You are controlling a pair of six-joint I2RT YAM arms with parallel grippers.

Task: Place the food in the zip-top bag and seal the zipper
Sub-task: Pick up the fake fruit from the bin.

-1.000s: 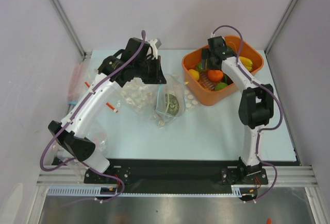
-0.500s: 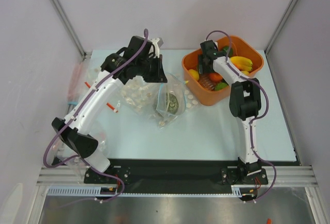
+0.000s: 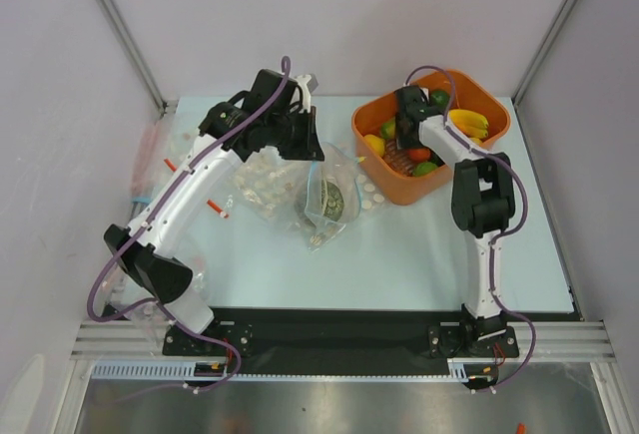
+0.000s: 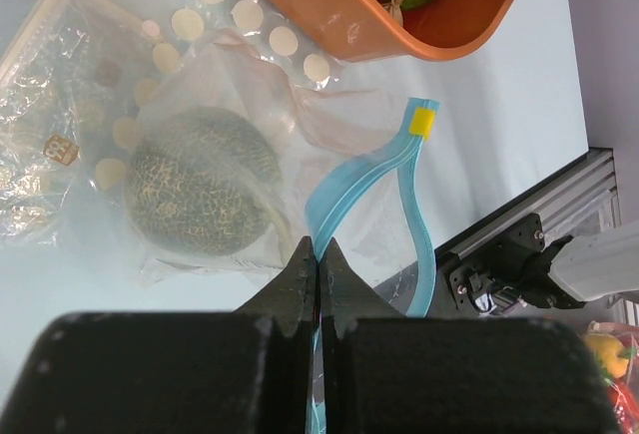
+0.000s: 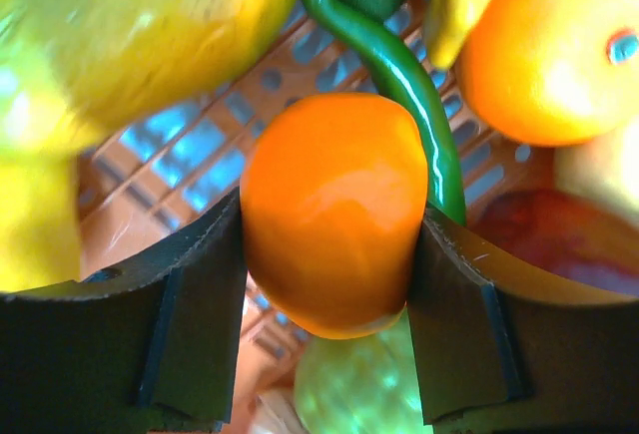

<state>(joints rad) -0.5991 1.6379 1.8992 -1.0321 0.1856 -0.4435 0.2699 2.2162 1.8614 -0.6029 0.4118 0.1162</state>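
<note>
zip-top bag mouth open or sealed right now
The zip-top bag is open: in the left wrist view the two halves of its zipper bow apart with a gap between, the left gripper pinching one half.

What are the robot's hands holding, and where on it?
Left hand pinches the clear bag by its blue zipper strip; right hand clamps an orange toy fruit by its sides.

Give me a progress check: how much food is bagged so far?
Done: only the grey-green bumpy ball lies inside the zip-top bag. In hand: the left gripper pinches the zipper, holding the mouth open; the right gripper clamps an orange in the basket. Left: bananas and the rest, then sealing.
</note>
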